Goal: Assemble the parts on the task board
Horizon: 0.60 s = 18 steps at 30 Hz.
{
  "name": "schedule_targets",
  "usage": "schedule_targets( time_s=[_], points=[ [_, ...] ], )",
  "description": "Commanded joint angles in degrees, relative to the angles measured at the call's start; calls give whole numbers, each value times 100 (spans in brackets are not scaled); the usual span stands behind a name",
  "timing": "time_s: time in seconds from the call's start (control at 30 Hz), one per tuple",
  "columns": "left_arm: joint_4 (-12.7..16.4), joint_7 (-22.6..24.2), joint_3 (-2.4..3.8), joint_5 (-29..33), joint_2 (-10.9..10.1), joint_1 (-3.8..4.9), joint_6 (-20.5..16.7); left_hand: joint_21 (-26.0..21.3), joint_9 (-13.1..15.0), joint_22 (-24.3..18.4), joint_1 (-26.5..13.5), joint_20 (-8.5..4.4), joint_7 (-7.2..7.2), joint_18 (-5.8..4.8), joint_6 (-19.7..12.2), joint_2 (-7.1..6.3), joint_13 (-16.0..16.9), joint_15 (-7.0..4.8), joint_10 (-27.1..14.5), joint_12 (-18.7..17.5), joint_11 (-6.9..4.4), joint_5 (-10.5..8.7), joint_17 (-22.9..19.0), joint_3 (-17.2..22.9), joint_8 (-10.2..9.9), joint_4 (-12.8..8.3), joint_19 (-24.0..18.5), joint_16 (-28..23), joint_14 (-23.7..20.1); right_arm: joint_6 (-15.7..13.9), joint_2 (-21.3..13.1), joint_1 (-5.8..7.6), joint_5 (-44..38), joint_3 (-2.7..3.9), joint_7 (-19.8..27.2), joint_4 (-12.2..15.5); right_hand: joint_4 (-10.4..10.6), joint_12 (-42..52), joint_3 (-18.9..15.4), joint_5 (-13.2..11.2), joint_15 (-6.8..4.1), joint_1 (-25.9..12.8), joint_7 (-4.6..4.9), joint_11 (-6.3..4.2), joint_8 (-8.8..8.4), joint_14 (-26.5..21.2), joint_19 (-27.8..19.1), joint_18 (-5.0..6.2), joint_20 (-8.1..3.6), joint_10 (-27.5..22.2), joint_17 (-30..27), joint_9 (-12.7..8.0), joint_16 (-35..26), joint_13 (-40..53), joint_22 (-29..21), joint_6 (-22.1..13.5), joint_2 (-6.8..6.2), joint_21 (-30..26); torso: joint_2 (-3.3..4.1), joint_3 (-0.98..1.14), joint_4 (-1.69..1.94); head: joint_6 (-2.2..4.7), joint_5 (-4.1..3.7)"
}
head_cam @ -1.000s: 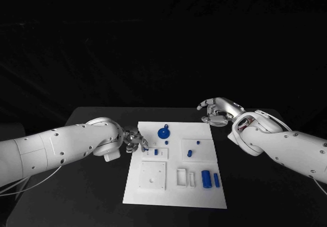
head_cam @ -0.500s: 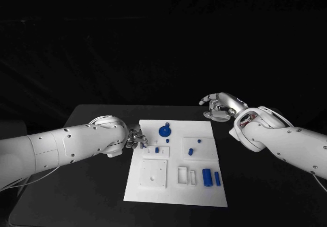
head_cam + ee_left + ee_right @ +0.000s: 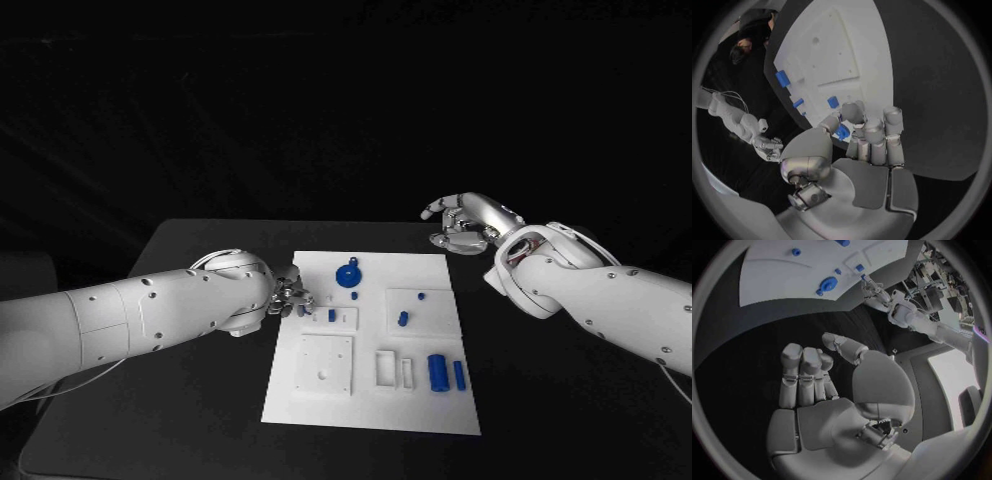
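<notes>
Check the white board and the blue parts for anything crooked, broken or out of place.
Nothing stands out. The white task board lies flat on the black table, and the small blue parts sit on it. The left robot hand is at the board's left edge; the right robot hand hovers beyond its far corner, holding nothing.

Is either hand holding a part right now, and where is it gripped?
The left hand pinches a small blue part between its fingertips, at the task board edge. The right hand holds nothing.
</notes>
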Motion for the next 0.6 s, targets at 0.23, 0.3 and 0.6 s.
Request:
schedule_targets(
  time_s=[0.23,0.3,0.6],
  points=[
    [51,84,4,-159,32,-44,-190,37,-4,98,53,-670,-305,-3,436,5,-12,-183,18,33,-18,51,9,166,-19,-37,41,25,203,3,4,3,4,4,57,1,5,-31,40,34,34,-1,55,52,24,-12,-4,182,-42,10,-9,8,18,11,107,1,-34,26,-1,7,0,-15,-5],
    [46,87,4,-159,37,-52,-186,38,-5,98,53,-671,-305,-2,437,3,-13,-184,18,35,-18,51,9,167,-21,-37,42,26,203,3,4,3,4,4,58,1,6,-31,41,35,34,-1,56,52,25,-12,-4,182,-42,10,-10,8,18,12,107,1,-33,26,-4,6,-1,-14,-11],
    [53,123,4,-159,62,-68,-90,41,-7,98,54,-672,-305,-1,441,1,-16,-184,17,40,-18,53,10,172,-26,-36,44,28,203,15,4,3,8,4,55,-6,5,-33,41,36,34,2,56,53,25,-12,-4,182,-42,12,-10,8,19,16,107,1,-35,28,-4,5,-4,-15,-27]
  ],
)
